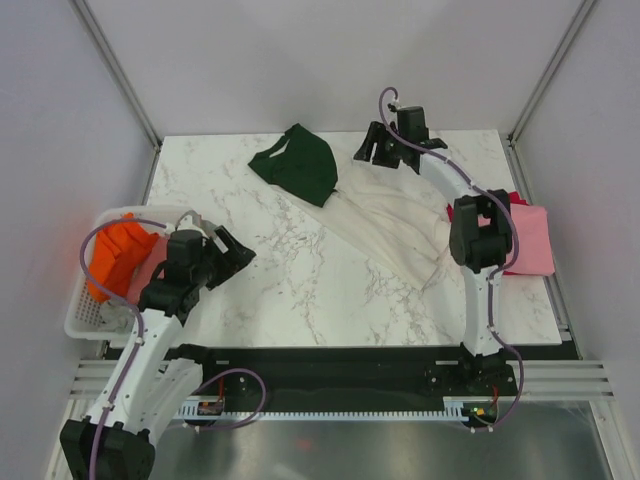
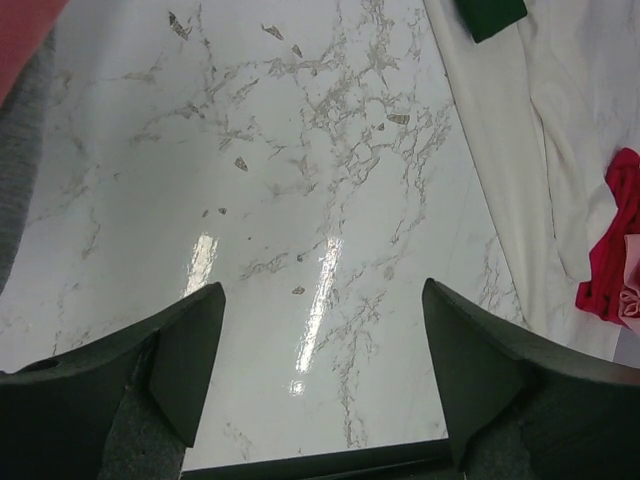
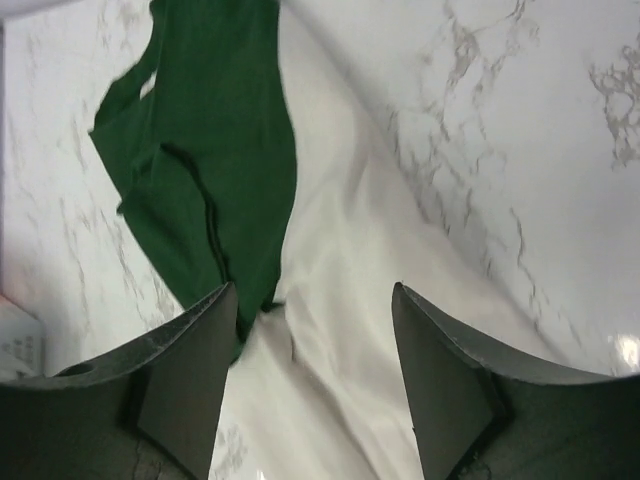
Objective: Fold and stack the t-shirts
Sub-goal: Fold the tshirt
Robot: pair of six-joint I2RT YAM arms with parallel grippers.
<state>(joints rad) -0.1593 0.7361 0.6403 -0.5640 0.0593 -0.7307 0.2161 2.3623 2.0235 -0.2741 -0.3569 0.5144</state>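
The large cream t-shirt [image 1: 385, 215] lies rumpled across the back right of the table, its dark green sleeve [image 1: 297, 165] spread toward the back middle. My right gripper [image 1: 372, 152] hovers over the shirt's far edge. In the right wrist view it [image 3: 312, 292] stands open above cream cloth [image 3: 340, 330], the green sleeve [image 3: 210, 130] just beyond its left finger. My left gripper [image 1: 238, 250] stands open over bare marble at the left, nothing between its fingers [image 2: 322, 288]. Pink [image 1: 532, 242] and crimson [image 1: 516, 198] t-shirts lie at the right edge, partly hidden by the right arm.
A white slatted basket [image 1: 85, 322] sits at the table's left edge, holding an orange t-shirt [image 1: 115, 255] and a dusty-rose one [image 1: 152, 275]. Grey cloth [image 2: 20, 170] shows at the left wrist view's left edge. Walls enclose the table on three sides.
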